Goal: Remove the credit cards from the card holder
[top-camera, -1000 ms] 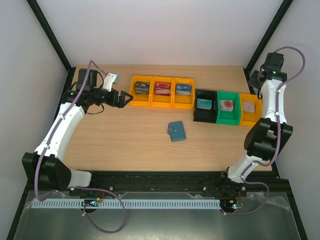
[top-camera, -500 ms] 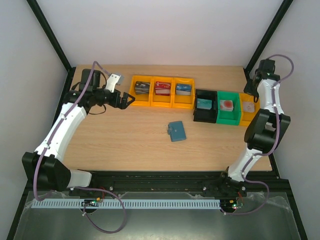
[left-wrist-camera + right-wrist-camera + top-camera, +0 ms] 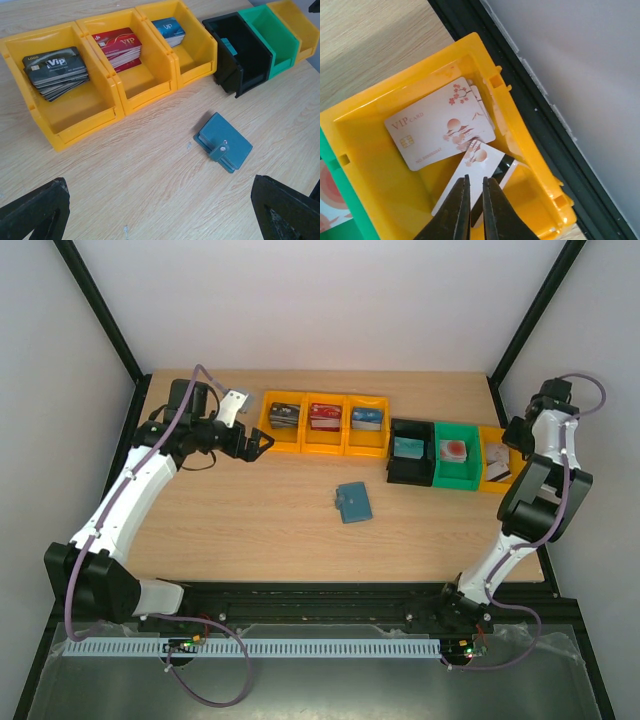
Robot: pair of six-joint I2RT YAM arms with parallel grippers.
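Note:
The teal card holder [image 3: 353,502] lies closed on the table's middle, its snap strap fastened; in the left wrist view [image 3: 223,142] it is right of centre. No card sticks out of it. My left gripper [image 3: 252,443] is open wide and empty, hovering left of the yellow bins, with the holder ahead of it [image 3: 160,210]. My right gripper [image 3: 513,436] is over the far right yellow bin [image 3: 365,165]. Its jaws [image 3: 475,185] are almost together with a thin gap. Whitish credit cards [image 3: 440,130] lie in that bin, and one with a dark stripe [image 3: 505,167] leans under the fingers.
Three yellow bins [image 3: 323,443] at the back hold stacks of dark [image 3: 55,70], red [image 3: 119,46] and blue cards [image 3: 169,29]. A black bin [image 3: 410,466] and a green bin [image 3: 456,471] stand to their right. The black frame rail [image 3: 520,90] runs just beyond the right bin.
My right arm has lowered the gripper over the far right yellow bin. My left gripper has shifted slightly to the right. The holder has not moved.

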